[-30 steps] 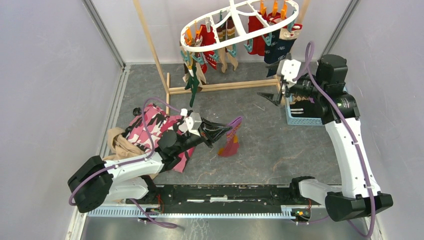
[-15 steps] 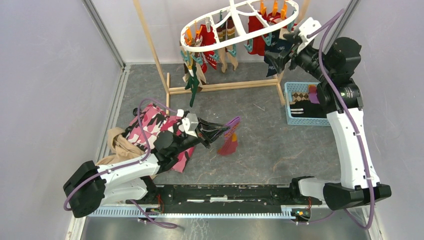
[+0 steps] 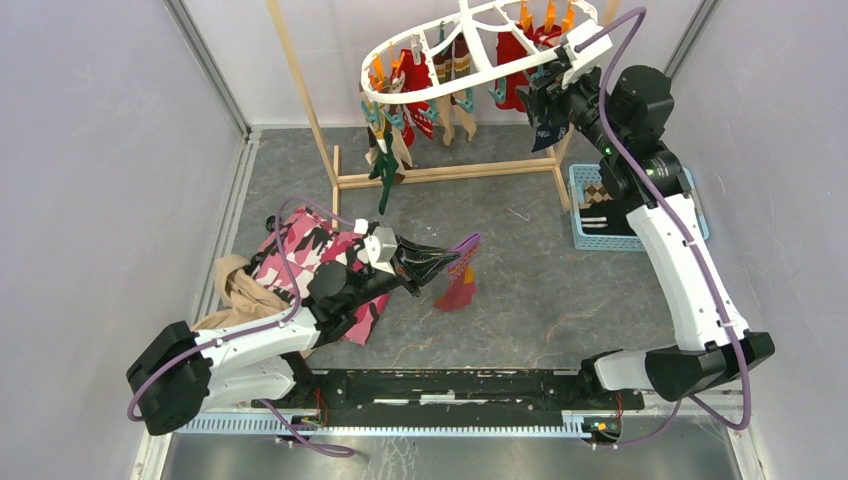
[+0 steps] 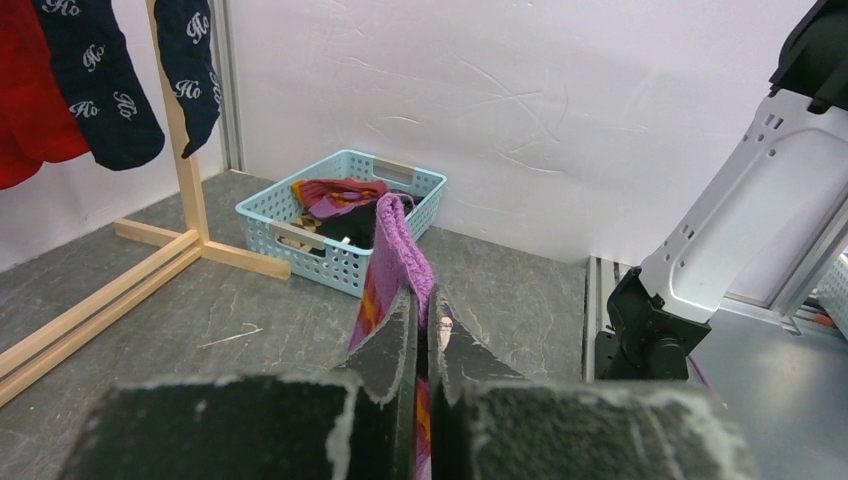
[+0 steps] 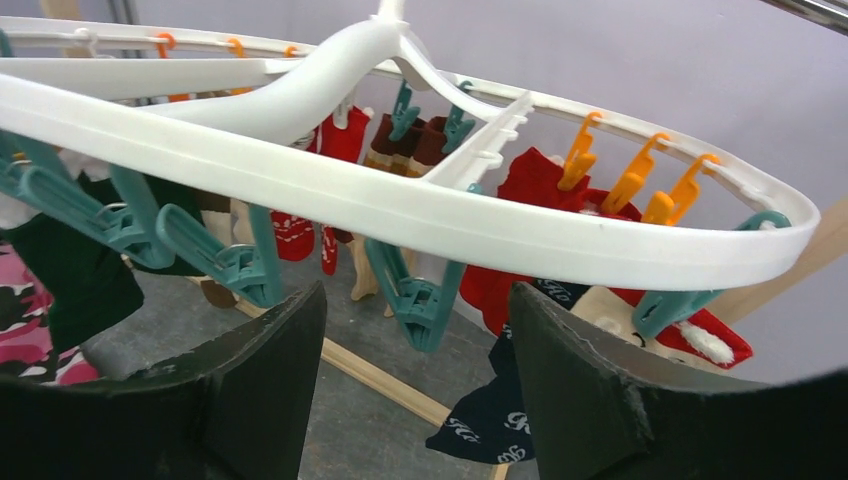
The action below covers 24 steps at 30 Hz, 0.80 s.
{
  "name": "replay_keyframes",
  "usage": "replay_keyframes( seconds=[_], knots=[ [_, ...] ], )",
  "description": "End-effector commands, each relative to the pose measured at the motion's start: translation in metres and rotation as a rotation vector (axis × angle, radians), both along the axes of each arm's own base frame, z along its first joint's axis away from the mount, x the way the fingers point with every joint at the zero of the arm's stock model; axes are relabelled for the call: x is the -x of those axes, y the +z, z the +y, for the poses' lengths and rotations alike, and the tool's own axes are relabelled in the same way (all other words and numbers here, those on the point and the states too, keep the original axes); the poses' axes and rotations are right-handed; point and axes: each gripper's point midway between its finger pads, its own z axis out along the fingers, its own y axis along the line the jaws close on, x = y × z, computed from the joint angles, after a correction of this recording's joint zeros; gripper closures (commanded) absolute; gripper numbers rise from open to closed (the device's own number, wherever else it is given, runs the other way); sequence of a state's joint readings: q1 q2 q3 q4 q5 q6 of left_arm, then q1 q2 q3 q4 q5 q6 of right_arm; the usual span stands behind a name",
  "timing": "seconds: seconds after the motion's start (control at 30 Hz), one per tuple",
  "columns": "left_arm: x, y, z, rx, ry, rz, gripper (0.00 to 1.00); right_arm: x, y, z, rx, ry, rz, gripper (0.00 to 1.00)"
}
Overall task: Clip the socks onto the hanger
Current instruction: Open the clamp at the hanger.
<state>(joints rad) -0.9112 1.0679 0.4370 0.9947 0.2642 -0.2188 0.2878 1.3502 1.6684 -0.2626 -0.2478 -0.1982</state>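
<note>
My left gripper (image 3: 455,262) is shut on a purple-maroon sock with yellow stripes (image 3: 460,287), held just above the middle of the floor. In the left wrist view the sock (image 4: 395,250) folds over the closed jaws of that gripper (image 4: 422,310). The white oval hanger (image 3: 430,95) hangs at the back, with red (image 3: 415,75), navy (image 3: 548,125) and dark green (image 3: 385,175) socks clipped on. My right gripper (image 3: 540,85) is raised to the hanger's right end. It stands open (image 5: 415,292) under the rim (image 5: 400,215), with an empty teal clip (image 5: 420,305) dangling beyond its fingers.
A light wooden rack (image 3: 450,172) carries the hanger. A blue basket (image 3: 580,225) with more socks sits at the right, also shown as the basket (image 4: 330,265) in the left wrist view. A pink camouflage cloth (image 3: 300,255) and a tan cloth (image 3: 235,285) lie left, under the left arm.
The right gripper rose from beside the basket up to the hanger's right end, and its jaws narrowed somewhat. The left arm shifted only slightly, still holding the sock.
</note>
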Motion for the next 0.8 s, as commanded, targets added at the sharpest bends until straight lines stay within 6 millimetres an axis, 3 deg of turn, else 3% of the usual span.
replay_keyframes(
  seconds=[0.0,0.27,0.77],
  knots=[
    [-0.003,0.018,0.001,0.033,0.019,-0.054,0.98,-0.002,0.031,-0.008,-0.050,-0.079,-0.074,0.29],
    [-0.003,0.017,-0.001,0.035,0.009,-0.043,0.98,-0.006,0.031,0.004,-0.079,-0.059,-0.067,0.36],
    [-0.002,0.017,-0.006,0.043,-0.016,-0.025,0.98,-0.010,0.040,0.003,-0.144,-0.091,-0.074,0.47]
  ],
)
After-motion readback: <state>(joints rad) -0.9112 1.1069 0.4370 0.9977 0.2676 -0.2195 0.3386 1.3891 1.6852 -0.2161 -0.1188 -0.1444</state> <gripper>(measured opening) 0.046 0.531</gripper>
